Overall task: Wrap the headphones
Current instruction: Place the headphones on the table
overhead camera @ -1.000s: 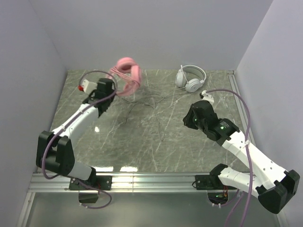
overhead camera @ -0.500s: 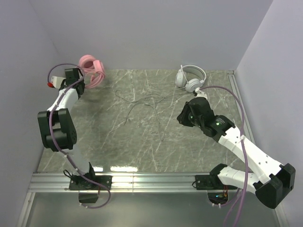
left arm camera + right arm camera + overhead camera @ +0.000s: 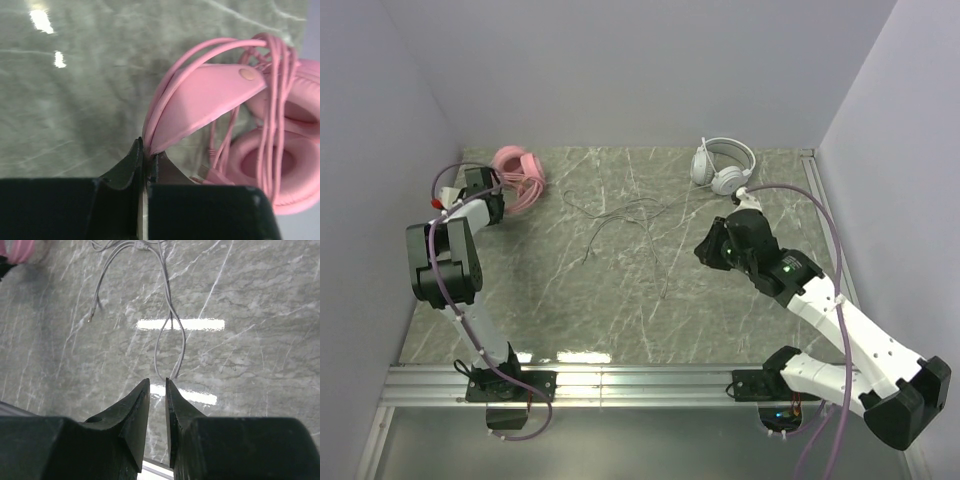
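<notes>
Gripper of the right arm [image 3: 157, 382] nearest: jaws a slit apart, nothing between them. Hovers over the grey marble-patterned table [image 3: 570, 310], aimed at the loose thin dark cable [image 3: 170, 340] sprawled mid-table. Hardly shifted in the last second. Farther off, at the far left corner: left gripper [image 3: 146, 150] clamped on the all-pink over-ear headphones [image 3: 210, 95], pink cord already looped round the headband. Has swung that headset from mid-far to the corner, likely to set it down as finished. At far right, untouched and unwrapped: white over-ear headphones [image 3: 723, 165]. Probably the next job.
</notes>
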{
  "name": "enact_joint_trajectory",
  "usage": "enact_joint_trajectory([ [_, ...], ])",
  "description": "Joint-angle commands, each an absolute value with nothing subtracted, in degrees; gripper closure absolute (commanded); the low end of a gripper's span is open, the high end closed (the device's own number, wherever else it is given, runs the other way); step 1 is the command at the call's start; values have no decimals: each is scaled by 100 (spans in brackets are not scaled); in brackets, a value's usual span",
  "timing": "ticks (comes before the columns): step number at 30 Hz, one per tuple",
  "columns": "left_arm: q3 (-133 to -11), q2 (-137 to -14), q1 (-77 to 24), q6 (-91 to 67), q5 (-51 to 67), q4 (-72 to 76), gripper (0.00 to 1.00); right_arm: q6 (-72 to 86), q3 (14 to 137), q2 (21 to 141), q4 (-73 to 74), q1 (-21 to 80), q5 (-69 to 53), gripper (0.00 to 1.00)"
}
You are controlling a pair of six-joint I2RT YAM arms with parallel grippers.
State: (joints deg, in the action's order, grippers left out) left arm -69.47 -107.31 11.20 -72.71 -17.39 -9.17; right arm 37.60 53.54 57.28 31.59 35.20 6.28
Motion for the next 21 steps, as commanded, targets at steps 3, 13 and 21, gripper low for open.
enact_joint_trajectory([
  [3,-6707,-10020,1143,-7532,-1907,-263,100,3735,5230,5318,3014,3489,501,73],
  [13,-6687,-10072,1301,-7383,-1425,-516,92,3779,5133,5089,3120,3481,440,73],
  [21,-7312,-10318,1327,-7436,-1301,-1283,56,3814,5106,5054,3111,3489,440,73],
])
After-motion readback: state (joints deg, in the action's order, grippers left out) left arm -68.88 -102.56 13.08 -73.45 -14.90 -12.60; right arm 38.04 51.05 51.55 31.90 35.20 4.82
